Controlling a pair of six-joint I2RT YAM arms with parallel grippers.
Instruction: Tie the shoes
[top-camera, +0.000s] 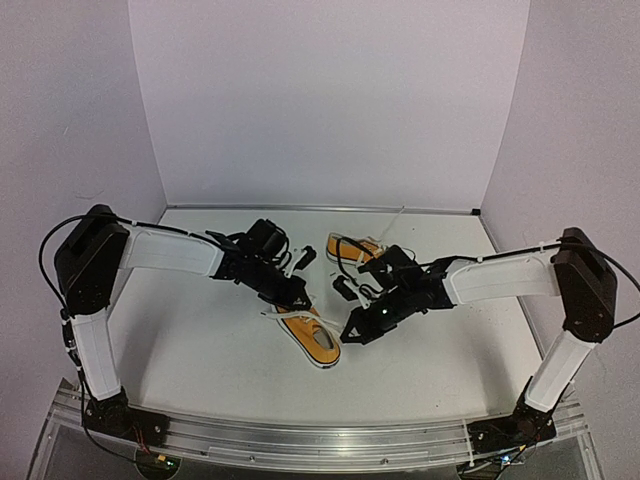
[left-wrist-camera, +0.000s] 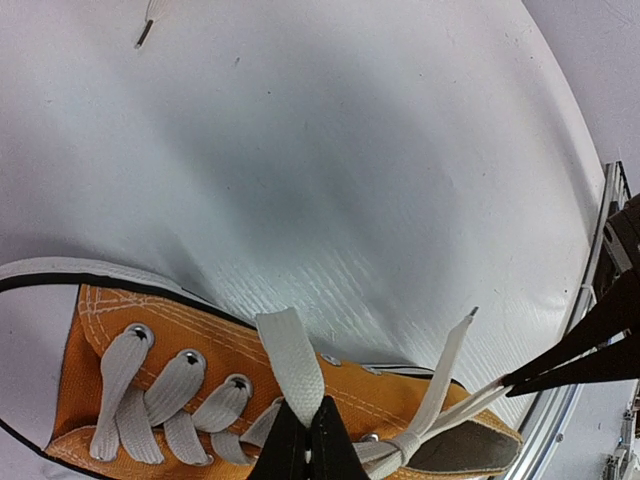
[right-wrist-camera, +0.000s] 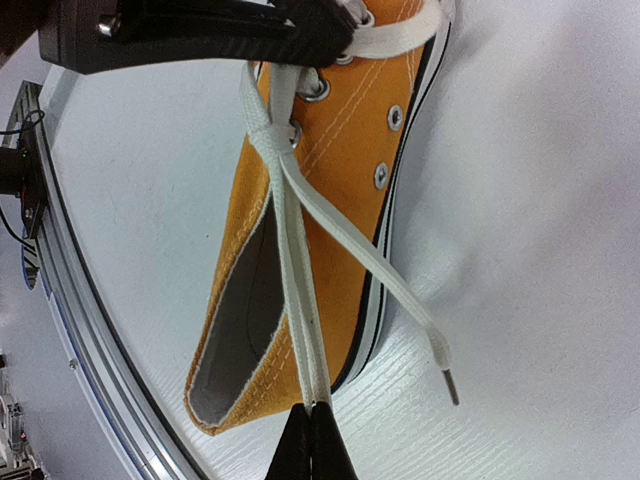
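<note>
Two orange-yellow sneakers lie on the white table. The near shoe (top-camera: 312, 337) sits between my grippers; the far shoe (top-camera: 355, 248) lies behind the right arm. My left gripper (top-camera: 297, 297) is shut on a folded loop of white lace (left-wrist-camera: 290, 365) over the near shoe's eyelets (left-wrist-camera: 190, 385). My right gripper (top-camera: 352, 330) is shut on a doubled strand of lace (right-wrist-camera: 298, 300) pulled taut past the shoe's heel opening (right-wrist-camera: 235, 330). The strands meet at a knot (right-wrist-camera: 262, 128) near the top eyelets. A loose lace end with its aglet (right-wrist-camera: 445, 372) lies on the table.
The aluminium rail (top-camera: 300, 440) runs along the table's near edge, in front of the right gripper (right-wrist-camera: 80, 330). White walls (top-camera: 330, 100) enclose the back and sides. Another loose lace tip (left-wrist-camera: 148, 25) lies farther out on the table.
</note>
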